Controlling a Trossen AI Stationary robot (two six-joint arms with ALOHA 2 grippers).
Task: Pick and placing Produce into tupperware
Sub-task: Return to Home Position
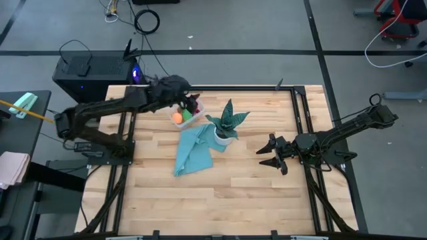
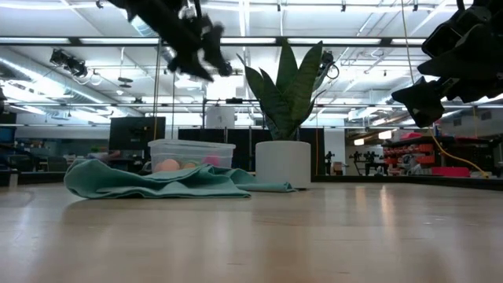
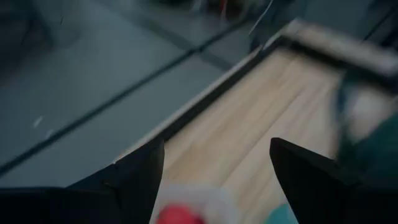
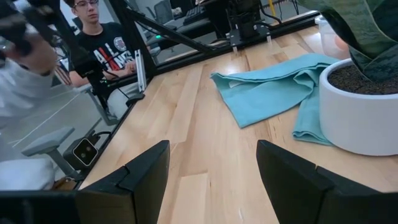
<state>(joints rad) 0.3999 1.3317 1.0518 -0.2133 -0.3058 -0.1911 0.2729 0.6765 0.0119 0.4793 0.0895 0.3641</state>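
upper left of the high view, left gripper (image 1: 193, 102) hangs spread, empty, over the tupperware (image 2: 189, 146). produce (image 1: 177, 117) looks light, hard, rolly: pinch across the middle. right gripper (image 4: 211, 152), mid-right, spread too.

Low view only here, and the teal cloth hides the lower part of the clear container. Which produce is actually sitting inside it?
Observer: From above, an orange piece and a green piece lie side by side in the tupperware. The left wrist view adds a red piece.
Operator: Is the left hand carrying anything?
Observer: No. Its wrist view shows the fingers apart with nothing between them, above the tupperware.
Operator: And the right hand?
Observer: Open and empty. From above, it waits over bare table, on the far side of the potted plant from the tupperware.
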